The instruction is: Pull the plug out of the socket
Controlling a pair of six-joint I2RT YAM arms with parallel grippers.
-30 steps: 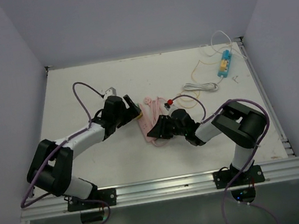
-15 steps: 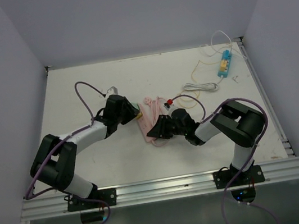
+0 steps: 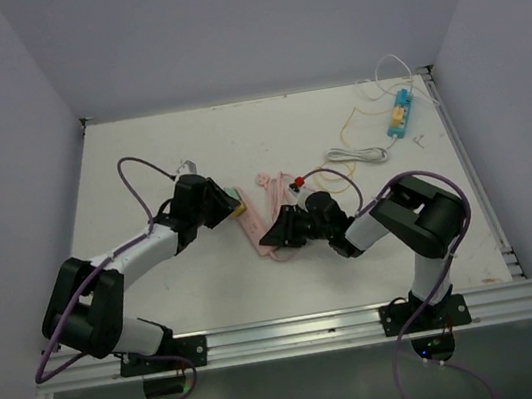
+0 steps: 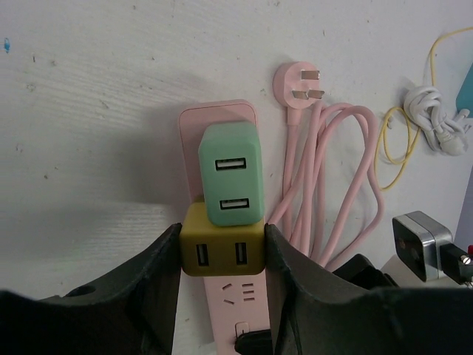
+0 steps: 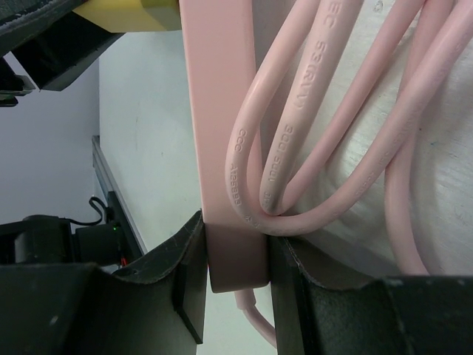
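step: unplug | left claw [image 4: 222,238] clenched on yellow plug [image 4: 221,257] | plug seated in pink socket strip [image 4: 238,299], just beside green plug [image 4: 230,185], mid-surface [image 4: 89,111] | right claw [image 5: 236,255] gripping strip's opposite end | strip's long axis spanning claw to claw; pull probably straight off strip's face

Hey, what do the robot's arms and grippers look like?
The left arm and right arm: chunky black joints, white link shells, a purple cable looping off each. The left gripper and right gripper have thick matte black fingers.
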